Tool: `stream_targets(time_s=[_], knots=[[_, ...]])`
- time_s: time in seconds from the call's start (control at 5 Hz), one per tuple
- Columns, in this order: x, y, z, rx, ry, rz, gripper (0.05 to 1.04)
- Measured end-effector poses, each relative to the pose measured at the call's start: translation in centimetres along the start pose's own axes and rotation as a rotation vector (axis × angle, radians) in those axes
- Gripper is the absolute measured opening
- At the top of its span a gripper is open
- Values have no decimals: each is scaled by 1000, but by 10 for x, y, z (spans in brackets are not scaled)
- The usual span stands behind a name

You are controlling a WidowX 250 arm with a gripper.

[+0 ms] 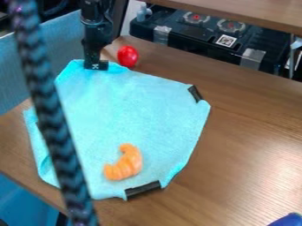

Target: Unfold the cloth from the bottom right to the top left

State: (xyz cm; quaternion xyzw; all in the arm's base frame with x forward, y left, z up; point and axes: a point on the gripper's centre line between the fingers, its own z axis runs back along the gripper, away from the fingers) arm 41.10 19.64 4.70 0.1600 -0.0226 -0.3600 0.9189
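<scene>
Across the left part of the wooden worktop [247, 145], the turquoise cloth [112, 114] lies mostly spread, its outline uneven, lower left margin rumpled, black patches at its right corner and bottom edge. The gripper [96, 66] meets its top left edge; whether the jaws are clenched, I cannot tell.

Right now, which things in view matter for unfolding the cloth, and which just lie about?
For the job:
blue cloth
claw, at its upper edge

Just lying about:
orange curved piece, on the cloth
red oval thing, near the claw
blue thing, bottom right corner
</scene>
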Motion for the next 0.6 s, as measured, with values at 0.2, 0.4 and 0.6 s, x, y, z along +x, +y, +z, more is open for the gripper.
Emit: stream_targets(time_s=[0.2, 0.4, 0.6], knots=[[-1, 6, -4, -31, 35, 25, 231], [-2, 4, -8, -43, 42, 12, 495], [-4, -3, -13, -106, -15, 19, 800]])
